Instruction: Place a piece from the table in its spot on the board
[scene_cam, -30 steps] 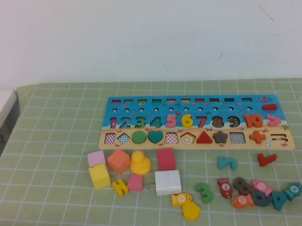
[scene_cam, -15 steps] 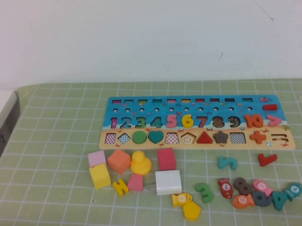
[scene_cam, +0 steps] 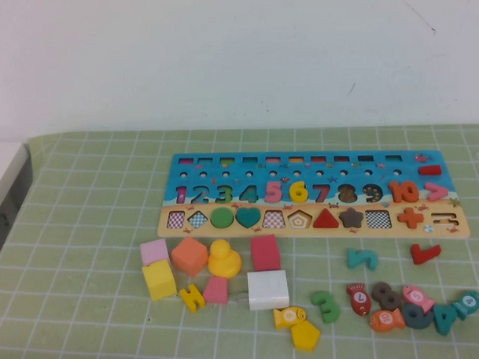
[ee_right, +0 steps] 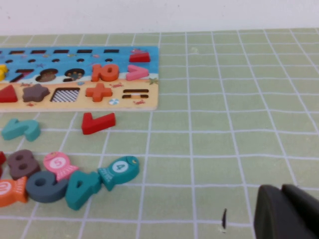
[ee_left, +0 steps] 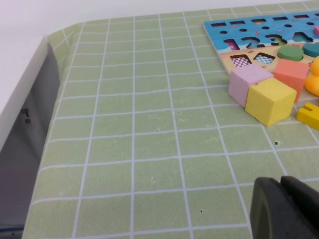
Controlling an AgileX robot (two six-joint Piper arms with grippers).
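The board (scene_cam: 318, 177) lies at the far middle of the green grid mat. The yellow "6" piece (scene_cam: 298, 192) sits on the board's blue band between the pink 5 and the red 7. Its edge shows in the right wrist view (ee_right: 2, 70). Neither arm shows in the high view. My left gripper (ee_left: 280, 180) is shut and empty, over bare mat well left of the board (ee_left: 259, 30). My right gripper (ee_right: 281, 188) is shut and empty, over bare mat right of the board (ee_right: 75, 57).
Loose blocks lie in front of the board: a yellow cube (scene_cam: 158, 278), an orange cube (scene_cam: 189, 255), a yellow duck (scene_cam: 223, 259), a white block (scene_cam: 268, 289), the yellow "=" (scene_cam: 192, 297) and the green "3" (scene_cam: 326, 306). Fish and numerals (scene_cam: 417, 307) lie front right. A white ledge (scene_cam: 3, 176) borders the left.
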